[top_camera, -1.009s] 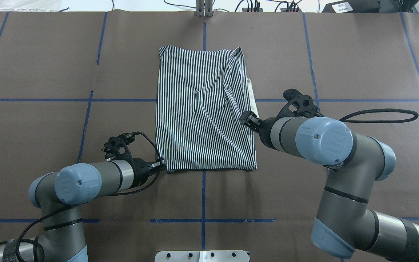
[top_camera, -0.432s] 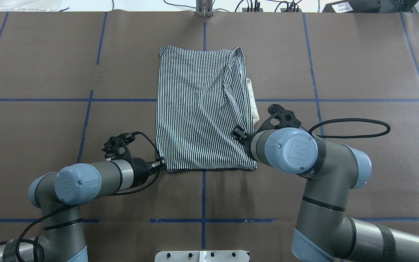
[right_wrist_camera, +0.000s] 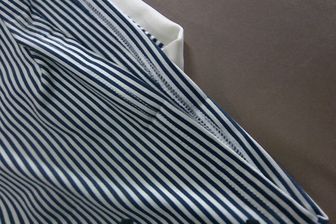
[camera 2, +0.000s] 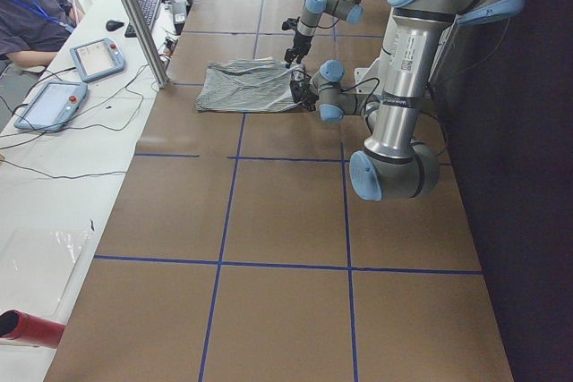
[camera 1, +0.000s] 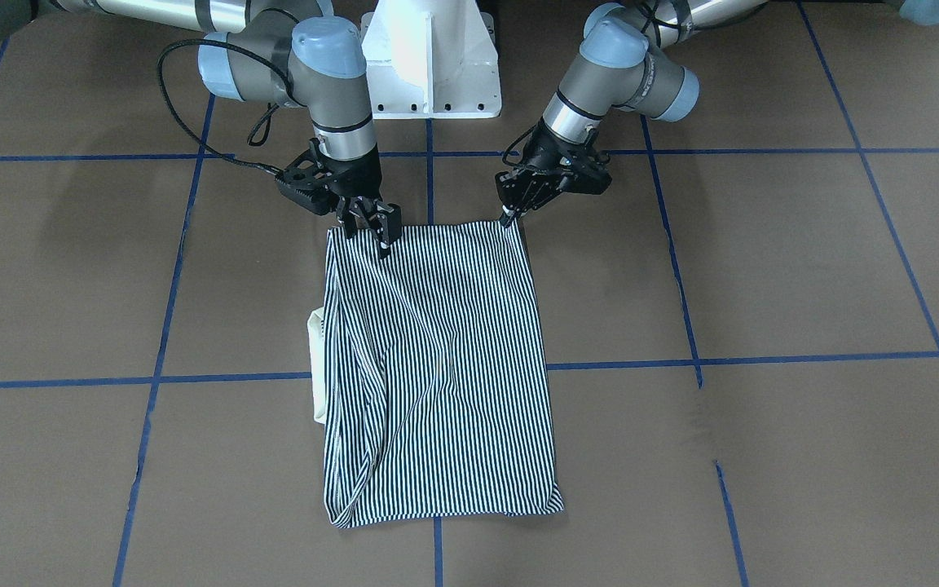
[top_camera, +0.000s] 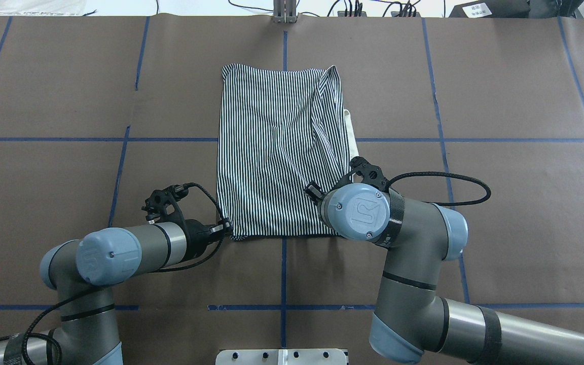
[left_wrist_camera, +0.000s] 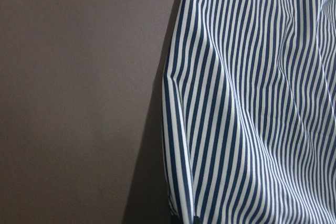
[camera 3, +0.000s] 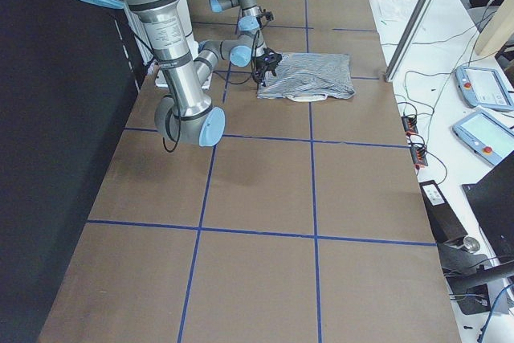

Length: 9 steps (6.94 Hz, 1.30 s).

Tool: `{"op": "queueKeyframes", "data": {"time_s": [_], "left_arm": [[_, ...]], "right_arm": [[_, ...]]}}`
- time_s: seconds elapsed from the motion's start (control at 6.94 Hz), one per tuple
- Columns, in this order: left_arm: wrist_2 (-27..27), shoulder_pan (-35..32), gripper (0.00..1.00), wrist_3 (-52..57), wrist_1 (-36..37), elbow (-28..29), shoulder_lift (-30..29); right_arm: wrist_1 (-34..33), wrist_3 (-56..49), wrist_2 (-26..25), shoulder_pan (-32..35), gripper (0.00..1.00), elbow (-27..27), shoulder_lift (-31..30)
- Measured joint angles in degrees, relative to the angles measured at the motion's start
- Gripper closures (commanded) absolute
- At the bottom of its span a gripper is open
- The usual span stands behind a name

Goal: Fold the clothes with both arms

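Note:
The striped polo shirt (top_camera: 277, 152) lies folded into a long rectangle on the brown table, and also shows in the front view (camera 1: 437, 375). Its cream collar (top_camera: 353, 139) pokes out from the right edge. My left gripper (camera 1: 508, 217) is low at the shirt's near left corner, its fingers pinched together on the cloth; it also shows in the overhead view (top_camera: 227, 228). My right gripper (camera 1: 372, 228) is open, fingers pointing down over the near right corner. From overhead it (top_camera: 313, 191) is mostly hidden under its wrist. The right wrist view shows stripes and the collar (right_wrist_camera: 142, 14) close up.
The white pedestal base (camera 1: 429, 57) stands at the table's near edge between the arms. A black cable loop (top_camera: 449, 177) hangs right of the right wrist. Blue tape lines (top_camera: 284, 274) grid the brown table. An operator (camera 2: 27, 15) sits at a side desk.
My right arm has swung toward the robot and leftward along the shirt's right edge, from mid-edge to the near right corner. The left arm and the shirt have not moved.

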Motion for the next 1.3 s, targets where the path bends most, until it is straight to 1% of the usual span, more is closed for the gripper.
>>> {"op": "queueKeyframes", "data": {"time_s": [0.29,0.58,1.01,1.15,1.3], "left_arm": [[0.0,0.0,1.0,0.0,0.0,0.0,0.0],[0.0,0.0,1.0,0.0,0.0,0.0,0.1],[0.0,0.0,1.0,0.0,0.0,0.0,0.1],[0.0,0.0,1.0,0.0,0.0,0.0,0.1],[0.0,0.0,1.0,0.0,0.0,0.0,0.1]], "right_arm": [[-1.5,0.6,0.0,-0.5,0.23,-0.7,0.1],[-1.7,0.7,-0.1,-1.2,0.24,-0.9,0.1],[-1.7,0.8,-0.3,-1.9,0.3,-1.2,0.0],[-1.7,0.8,-0.3,-2.0,0.38,-1.3,0.0],[-1.7,0.9,-0.4,-2.0,0.54,-1.5,0.0]]}}
